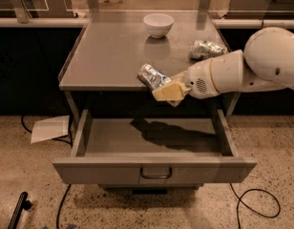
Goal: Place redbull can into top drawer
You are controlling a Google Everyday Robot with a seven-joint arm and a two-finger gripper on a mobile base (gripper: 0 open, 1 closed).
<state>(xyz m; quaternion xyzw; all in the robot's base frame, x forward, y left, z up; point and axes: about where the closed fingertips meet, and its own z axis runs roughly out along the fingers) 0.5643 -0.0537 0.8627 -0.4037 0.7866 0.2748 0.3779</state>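
Redbull can: tilted, its lower end clamped in the fingers, its free end pointing up and left of them; held in the air at the bench's front edge, above the open drawer.
Gripper: at the tip of the white arm, which reaches in from the right.
Fingers: tan, closed on the can.
Top drawer: pulled open below the fingers, with 1 dark handle at the middle of its front panel.
Bench: behind the fingers.
Bowl: white, upright on the bench, well behind the fingers.
Foil bag: crumpled, on the bench behind and right of the fingers.
Paper sheet: on the floor, below and far left of the fingers.
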